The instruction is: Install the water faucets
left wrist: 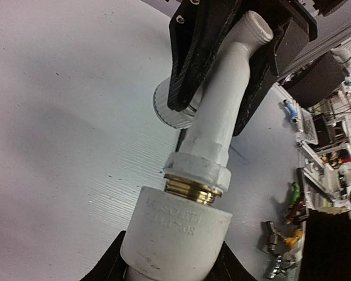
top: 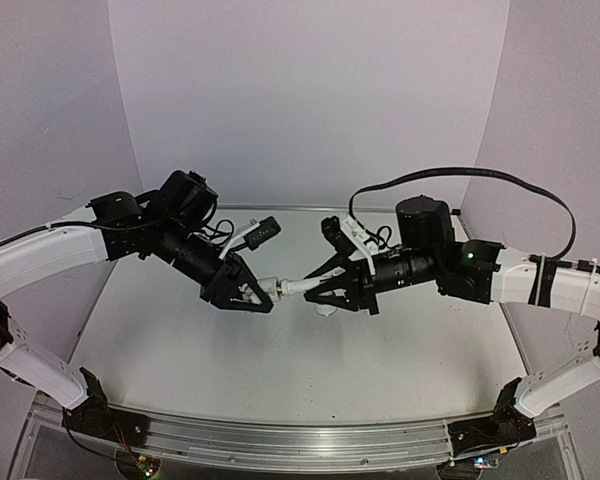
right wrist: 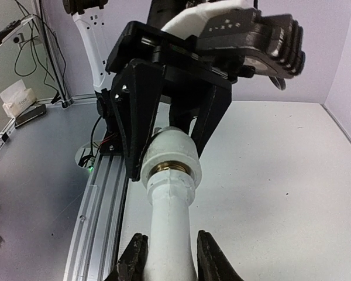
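Tap [top: 298,287] hangs clear of the table [top: 280,390] at the centre of the top view, bridging the two arms that reach in from the left and right edges. The left claw [top: 263,296] and right claw [top: 318,292] face each other nose to nose.

In the left wrist view the tap's white body runs from mid-frame to the upper right, with its ribbed knob [left wrist: 164,111] poking out on the left. The elbow fitting [left wrist: 178,234] fills the lower centre. A narrow band of brass thread [left wrist: 190,190] shows between the fitting's mouth and the tap's collar.

With thread showing, I judge the join unfinished. The tap seems slightly angled to the fitting, though the close lens may exaggerate that. Turning on a crooked axis could cross or jam the thread. The smooth body could also slip in the pads, or the knob could catch a finger.

The left claw pinches the fitting, pressed to both its sides at the bottom edge of the left wrist view. The right claw is nearly closed, its fingers [right wrist: 133,260] against both flanks of the tap's body at the bottom of the right wrist view, pinching it.
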You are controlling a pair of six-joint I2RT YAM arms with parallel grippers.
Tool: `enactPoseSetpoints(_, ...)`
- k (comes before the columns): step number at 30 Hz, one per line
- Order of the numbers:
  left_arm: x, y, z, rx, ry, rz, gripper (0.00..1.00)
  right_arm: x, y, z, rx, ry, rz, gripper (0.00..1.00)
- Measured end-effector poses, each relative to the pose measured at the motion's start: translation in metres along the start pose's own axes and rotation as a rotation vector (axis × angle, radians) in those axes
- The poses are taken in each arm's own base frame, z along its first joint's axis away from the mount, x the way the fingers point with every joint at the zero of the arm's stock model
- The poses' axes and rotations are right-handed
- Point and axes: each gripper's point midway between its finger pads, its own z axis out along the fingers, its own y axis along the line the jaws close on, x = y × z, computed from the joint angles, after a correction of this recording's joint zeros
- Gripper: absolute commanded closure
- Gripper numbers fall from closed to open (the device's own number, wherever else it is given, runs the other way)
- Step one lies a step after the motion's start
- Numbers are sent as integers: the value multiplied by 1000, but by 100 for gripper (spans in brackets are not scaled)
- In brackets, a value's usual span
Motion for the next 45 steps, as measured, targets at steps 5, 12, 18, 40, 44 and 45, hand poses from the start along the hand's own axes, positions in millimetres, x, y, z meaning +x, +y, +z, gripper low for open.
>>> enactPoseSetpoints(5,-18,22,-3,-151,-7,216,100,-2,-17,-2,75,-8,52,100)
enactPoseSetpoints(12,-46,53,-6,-347,8,575,100,6,-40,-3,182,10,141,100)
enactPoseSetpoints(18,-76,69,-10,-517,-76,989,100,3,-54,-7,265,0,185,100)
enactPoseSetpoints(40,-189,35,-45,-1003,-321,2121,100,-48,-80,-41,455,-167,266,94)
enactPoseSetpoints(44,-189,33,-48,-1010,-350,2110,100,-52,-79,-41,449,-184,288,75)
enactPoseSetpoints(45,-188,34,-48,-1000,-356,2091,100,-52,-78,-41,447,-184,297,67)
